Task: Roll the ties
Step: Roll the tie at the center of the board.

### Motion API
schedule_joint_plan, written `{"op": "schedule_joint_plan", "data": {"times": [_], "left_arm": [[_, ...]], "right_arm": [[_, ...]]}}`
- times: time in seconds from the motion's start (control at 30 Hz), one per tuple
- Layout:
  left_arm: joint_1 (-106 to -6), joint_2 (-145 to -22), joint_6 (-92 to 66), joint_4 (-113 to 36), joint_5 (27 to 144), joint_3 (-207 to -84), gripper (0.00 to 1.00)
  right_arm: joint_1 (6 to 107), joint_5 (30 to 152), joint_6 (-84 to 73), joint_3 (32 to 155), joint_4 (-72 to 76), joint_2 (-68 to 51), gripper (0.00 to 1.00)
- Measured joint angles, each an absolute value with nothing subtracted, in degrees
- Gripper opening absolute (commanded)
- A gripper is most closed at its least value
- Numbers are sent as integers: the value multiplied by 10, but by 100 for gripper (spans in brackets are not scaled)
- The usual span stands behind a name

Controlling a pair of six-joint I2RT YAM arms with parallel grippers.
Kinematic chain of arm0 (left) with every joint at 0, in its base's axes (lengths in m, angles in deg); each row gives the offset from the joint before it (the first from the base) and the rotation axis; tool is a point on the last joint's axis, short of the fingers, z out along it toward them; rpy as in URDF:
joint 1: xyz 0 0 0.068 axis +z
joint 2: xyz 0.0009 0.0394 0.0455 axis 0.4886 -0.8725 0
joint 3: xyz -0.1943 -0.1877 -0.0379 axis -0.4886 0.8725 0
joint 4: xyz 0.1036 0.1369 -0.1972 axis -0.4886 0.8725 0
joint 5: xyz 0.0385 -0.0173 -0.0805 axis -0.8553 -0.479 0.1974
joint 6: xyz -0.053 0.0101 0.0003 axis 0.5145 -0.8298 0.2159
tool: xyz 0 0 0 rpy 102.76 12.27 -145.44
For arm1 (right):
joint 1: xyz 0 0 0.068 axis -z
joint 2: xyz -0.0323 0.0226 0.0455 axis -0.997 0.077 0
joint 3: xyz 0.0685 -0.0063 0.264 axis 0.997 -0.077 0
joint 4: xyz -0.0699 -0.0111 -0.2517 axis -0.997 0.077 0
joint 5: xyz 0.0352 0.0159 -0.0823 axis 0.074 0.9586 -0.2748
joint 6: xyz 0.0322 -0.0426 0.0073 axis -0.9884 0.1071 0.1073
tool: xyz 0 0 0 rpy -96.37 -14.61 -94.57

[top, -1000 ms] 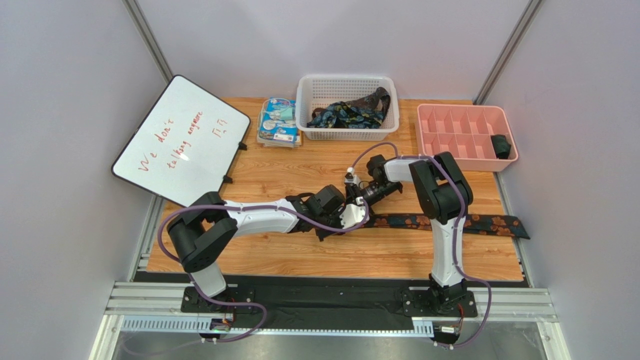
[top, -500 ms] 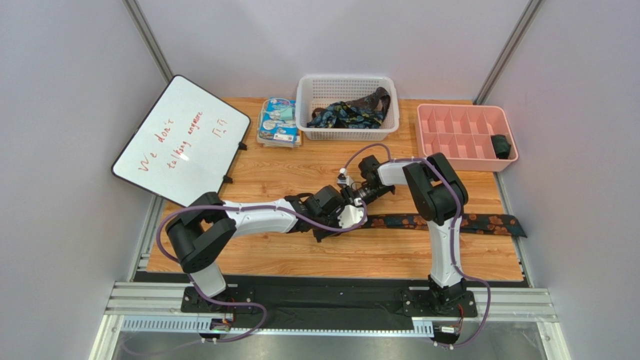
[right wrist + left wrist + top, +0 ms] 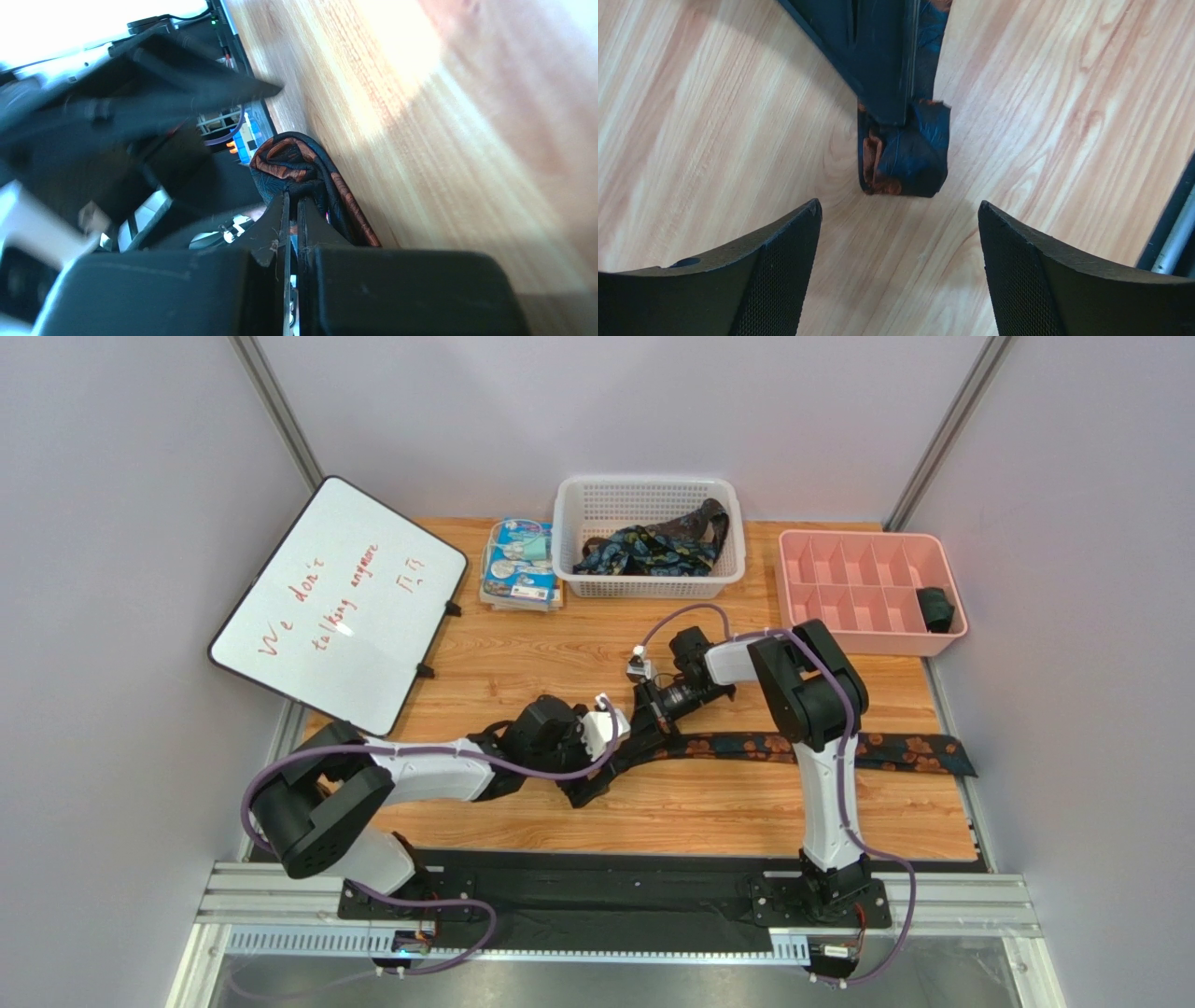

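The left gripper (image 3: 898,205) has let go and drawn back toward its own side; its fingers are spread wide with nothing between them, and the bare worktop (image 3: 533,658) shows in the gap. Just ahead of it sits the rolled end (image 3: 906,150), a small wad loosely folded over. The right gripper (image 3: 289,203) is clenched on that wad from the side. Its wrist view is blurred, but the fabric seems to be pinched between nearly closed fingers. So the roll now rests with one arm alone, and I judge the left is repositioning for another turn, since most of the tie is still flat.

The tie (image 3: 842,749) lies along the worktop's near half. Its long axis runs left to right, with the rolled end at centre and the free tail pointing to the right edge.
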State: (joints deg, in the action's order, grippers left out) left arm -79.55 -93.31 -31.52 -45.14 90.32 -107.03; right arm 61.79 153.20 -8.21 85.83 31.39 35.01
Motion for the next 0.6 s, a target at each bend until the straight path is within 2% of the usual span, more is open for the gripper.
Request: {"op": "schedule_joint_plan", "data": {"times": [0.13, 0.27, 0.37, 0.47, 0.6], "left_arm": [[-785, -939, -290, -571, 904, -1011, 87], [-785, -982, -272, -670, 910, -1004, 83], [-786, -1012, -265, -725, 922, -1004, 75], [-786, -1038, -268, -760, 925, -1009, 59], [-786, -1050, -298, -762, 929, -1020, 48]], "right_arm": [[624, 1551, -74, 858, 301, 360, 0], [629, 1567, -65, 860, 294, 370, 0], [632, 1581, -60, 863, 290, 377, 0], [636, 1591, -60, 865, 289, 381, 0], [641, 1603, -60, 867, 287, 385, 0]]}}
